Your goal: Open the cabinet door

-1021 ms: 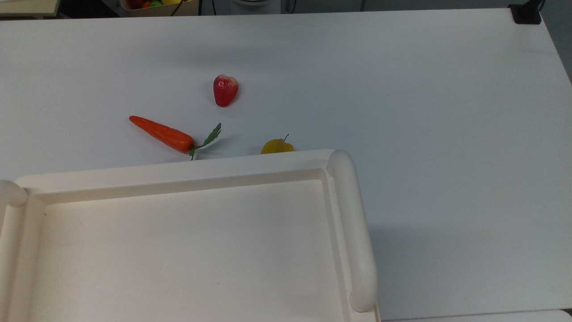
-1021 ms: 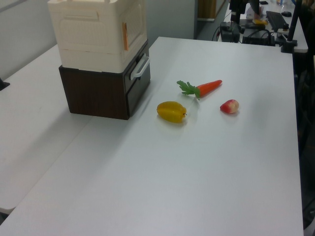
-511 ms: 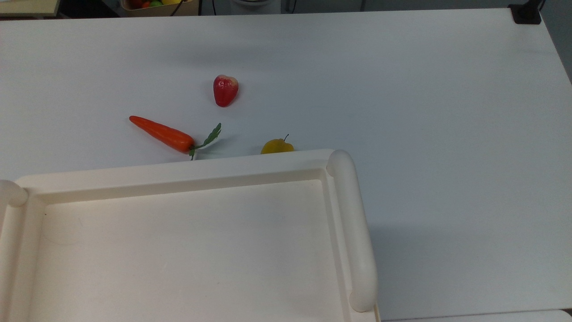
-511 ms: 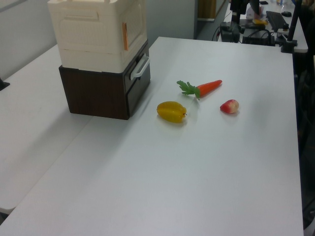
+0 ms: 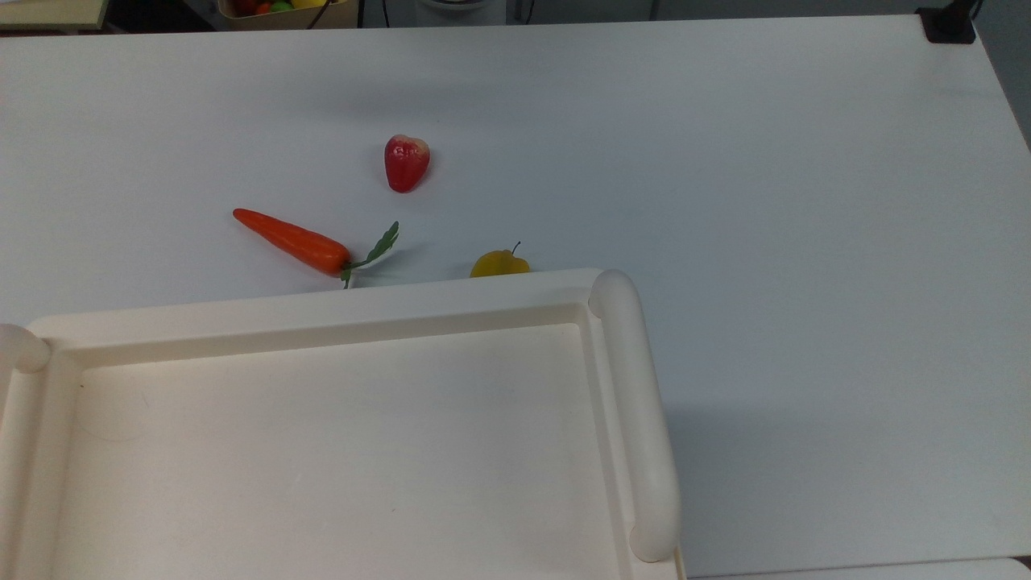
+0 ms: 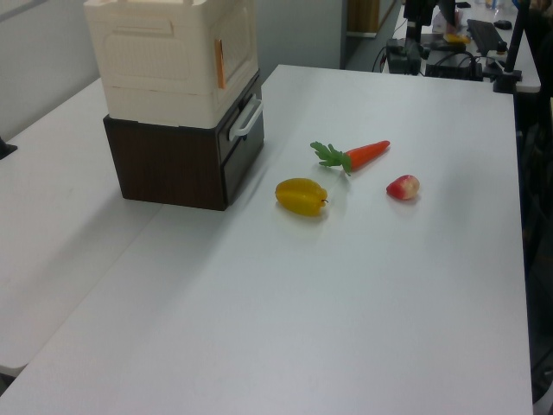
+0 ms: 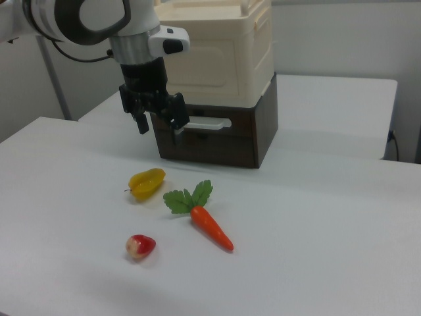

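Across the last second nothing on the worktop (image 6: 363, 294) had moved: the carrot (image 5: 291, 240), the red fruit (image 5: 406, 163) and the yellow fruit (image 6: 301, 196) lay where they had been, and the cabinet (image 6: 173, 69) sat unshifted. The cabinet door (image 7: 204, 62) was the dark front panel with the white handle, and it looked shut. In the right view the claw (image 7: 158, 128) hung in front of that face with its fingers spread apart, holding nothing. Judged from this, the opening had not yet begun and the approach to the door was pending.
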Tool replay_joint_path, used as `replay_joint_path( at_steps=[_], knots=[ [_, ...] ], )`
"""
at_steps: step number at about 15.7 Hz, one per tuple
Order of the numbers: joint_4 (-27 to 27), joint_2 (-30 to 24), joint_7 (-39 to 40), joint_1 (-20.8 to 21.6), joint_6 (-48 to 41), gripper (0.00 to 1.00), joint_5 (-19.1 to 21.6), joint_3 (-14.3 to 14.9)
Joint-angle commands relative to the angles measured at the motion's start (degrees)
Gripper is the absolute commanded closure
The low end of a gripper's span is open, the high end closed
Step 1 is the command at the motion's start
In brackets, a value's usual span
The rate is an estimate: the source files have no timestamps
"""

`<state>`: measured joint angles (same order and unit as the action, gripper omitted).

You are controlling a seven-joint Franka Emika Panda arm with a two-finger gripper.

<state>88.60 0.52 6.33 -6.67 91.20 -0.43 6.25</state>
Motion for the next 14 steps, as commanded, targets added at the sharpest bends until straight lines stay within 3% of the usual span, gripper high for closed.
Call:
replay_joint_path(
  at_steps=[1, 14],
  knots=[
    [-0.3, -0.6, 1.6, -0.4, -1.7, 0.00, 1.6, 0.0],
    [-0.3, -0.6, 3.9, -1.4, -1.6, 0.00, 4.5, 0.1]
  ],
)
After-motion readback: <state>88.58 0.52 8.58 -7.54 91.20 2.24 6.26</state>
